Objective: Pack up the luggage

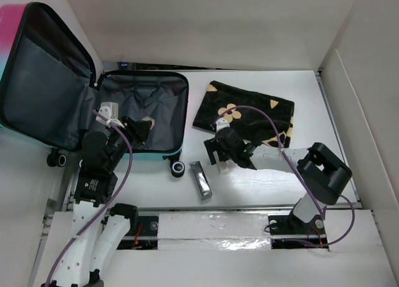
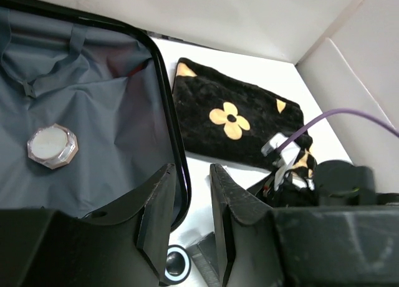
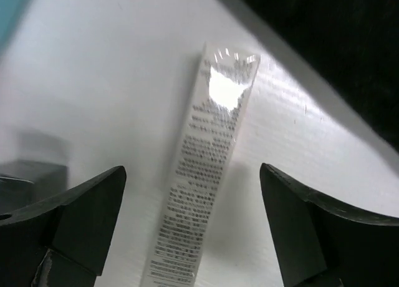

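The luggage [image 1: 163, 103] sits at the upper left of the top view, lying open on the white tabletop [image 1: 265, 184]. Its long axis runs from the bottom toward the top of the frame. The black wheels [image 1: 177, 170] point at the arm bases, and the lid stands raised, leaning toward the upper left corner. The grey lining faces up.

The left tool [image 1: 142, 128] hangs over the open shell's lower half. Its jaws stand a narrow gap apart and hold nothing.

A black pouch [image 1: 249, 112] with tan flowers lies to the right of the luggage, close to it but apart. Below the pouch, a slim glossy packet [image 1: 201, 179] lies on the tabletop near the right-hand wheel. The right tool [image 1: 215, 157] is just above the packet in the frame, jaws spread wide and released.

The left wrist view looks past the left tool [image 2: 191, 175] onto the lining [image 2: 112, 106]. A small octagonal silver jar [image 2: 53, 145] rests there, which the arm mostly hides from above. The pouch [image 2: 234, 121] lies beyond the shell's black rim.

The right wrist view shows a second, white packet [image 3: 215, 112] lengthwise between the fingers [image 3: 87, 212] of the right tool [image 3: 191, 175], touching neither. Its fine print is too blurred to read.
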Controlling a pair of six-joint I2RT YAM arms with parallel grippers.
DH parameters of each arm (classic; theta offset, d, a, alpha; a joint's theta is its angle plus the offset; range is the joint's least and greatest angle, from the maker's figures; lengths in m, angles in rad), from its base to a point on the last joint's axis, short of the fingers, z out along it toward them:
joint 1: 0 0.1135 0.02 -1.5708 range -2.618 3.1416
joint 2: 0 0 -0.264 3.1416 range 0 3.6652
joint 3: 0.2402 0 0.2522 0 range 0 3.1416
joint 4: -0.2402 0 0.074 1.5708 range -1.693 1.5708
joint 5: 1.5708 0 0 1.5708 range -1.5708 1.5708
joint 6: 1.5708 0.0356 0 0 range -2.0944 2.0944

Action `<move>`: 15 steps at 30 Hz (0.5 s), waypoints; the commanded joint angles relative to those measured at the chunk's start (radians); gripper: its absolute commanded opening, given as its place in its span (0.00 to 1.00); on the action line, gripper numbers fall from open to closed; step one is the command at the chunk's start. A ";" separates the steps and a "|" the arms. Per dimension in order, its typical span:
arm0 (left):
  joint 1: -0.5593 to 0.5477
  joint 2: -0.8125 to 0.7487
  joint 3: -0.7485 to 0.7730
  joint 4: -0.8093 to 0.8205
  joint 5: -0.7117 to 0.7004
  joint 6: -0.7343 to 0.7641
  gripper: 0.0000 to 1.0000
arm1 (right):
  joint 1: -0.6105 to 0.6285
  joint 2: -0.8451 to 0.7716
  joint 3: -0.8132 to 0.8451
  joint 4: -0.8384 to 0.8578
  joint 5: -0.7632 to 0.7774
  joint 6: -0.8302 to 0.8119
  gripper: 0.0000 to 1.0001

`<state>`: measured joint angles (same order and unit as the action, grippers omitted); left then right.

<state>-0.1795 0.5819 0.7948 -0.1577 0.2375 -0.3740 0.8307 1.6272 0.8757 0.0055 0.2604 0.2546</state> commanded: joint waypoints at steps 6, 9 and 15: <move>-0.003 0.015 0.034 0.038 0.016 0.007 0.26 | 0.041 0.091 0.008 0.001 0.094 0.034 0.56; -0.003 0.012 0.037 0.038 0.014 0.007 0.26 | 0.051 0.031 0.060 -0.045 0.111 0.002 0.34; -0.003 0.007 0.035 0.041 0.014 0.007 0.26 | 0.051 -0.038 0.329 0.013 -0.099 -0.130 0.22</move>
<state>-0.1795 0.5972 0.7948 -0.1581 0.2420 -0.3740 0.8715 1.6291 1.0271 -0.0814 0.2775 0.2058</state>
